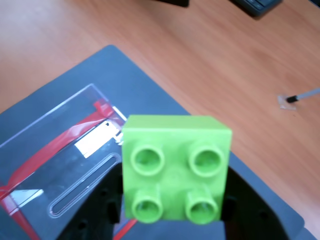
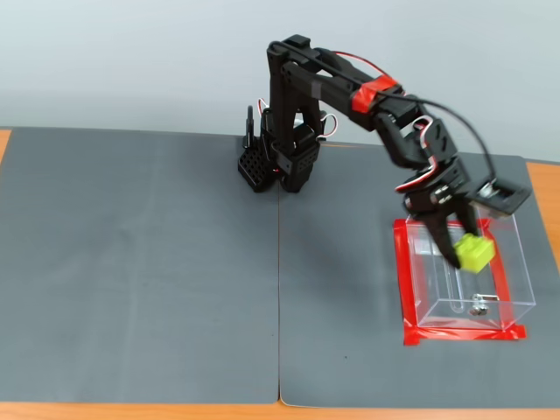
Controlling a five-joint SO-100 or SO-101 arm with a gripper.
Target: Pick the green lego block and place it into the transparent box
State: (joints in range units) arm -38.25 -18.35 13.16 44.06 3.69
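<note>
The green lego block point(image 1: 175, 167) is a lime square brick with four round studs, held between my gripper's black fingers point(image 1: 172, 210). In the fixed view my gripper point(image 2: 462, 248) is shut on the block point(image 2: 475, 252) and holds it over the open top of the transparent box point(image 2: 516, 289), near the box's far right part. The box stands on the grey mat with red tape point(image 2: 404, 289) framing its base and a small metal fitting point(image 2: 478, 307) at its bottom. In the wrist view the box point(image 1: 60, 130) lies below and left of the block.
A grey mat point(image 2: 157, 262) covers the table, with a seam down its middle. The arm's black base point(image 2: 276, 166) stands at the mat's back centre. Bare wooden table point(image 1: 225, 65) lies past the mat's edge. A small clear tab point(image 1: 289, 100) lies on the wood.
</note>
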